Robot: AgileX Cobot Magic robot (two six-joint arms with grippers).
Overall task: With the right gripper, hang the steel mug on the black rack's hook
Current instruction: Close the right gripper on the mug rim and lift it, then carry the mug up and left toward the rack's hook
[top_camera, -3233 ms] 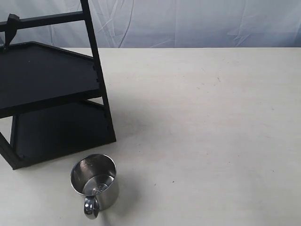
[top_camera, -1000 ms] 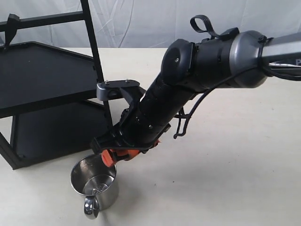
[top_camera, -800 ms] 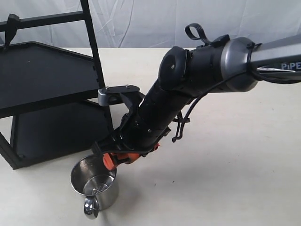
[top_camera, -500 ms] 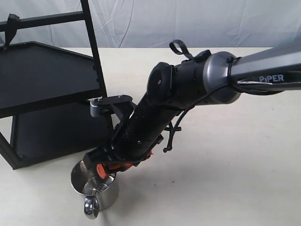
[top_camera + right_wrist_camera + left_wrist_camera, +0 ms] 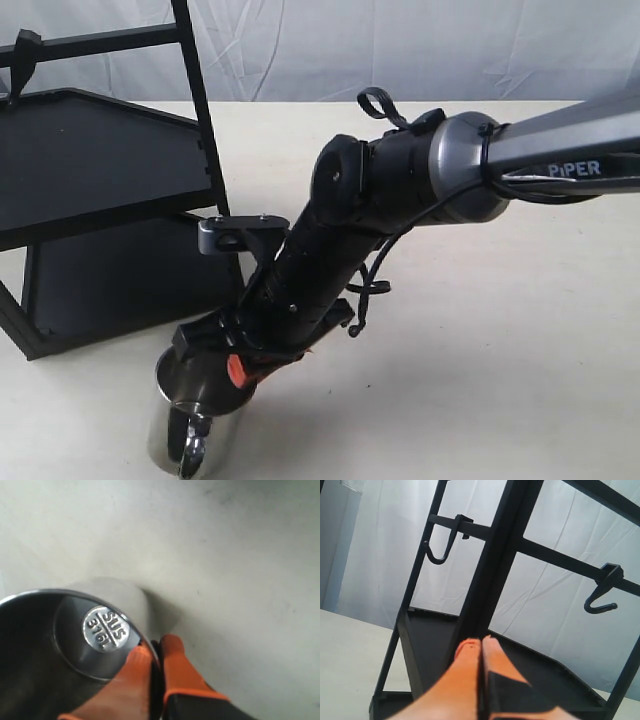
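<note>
The steel mug [image 5: 172, 438] stands on the table's near left, just in front of the black rack [image 5: 100, 170], its looped handle [image 5: 196, 452] toward the camera. My right gripper [image 5: 233, 369] reaches down onto its rim. In the right wrist view the right gripper [image 5: 156, 652] is shut on the mug's wall, one orange finger [image 5: 131, 680] inside and the other outside; the mug's [image 5: 45, 645] stamped bottom shows. My left gripper [image 5: 481, 644] is shut on nothing, facing the rack's post [image 5: 495, 555]. It is out of the exterior view.
Two black hooks [image 5: 439, 550] [image 5: 600, 600] hang from the rack's crossbars, and another hook [image 5: 22, 65] shows on the top bar. The beige table [image 5: 500, 330] stretches to the right. A white cloth backdrop [image 5: 400, 45] hangs behind.
The right arm came in from the right, lowered onto the mug and closed on its rim. The mug now sits lower in the exterior view, its opening partly hidden by the gripper.
</note>
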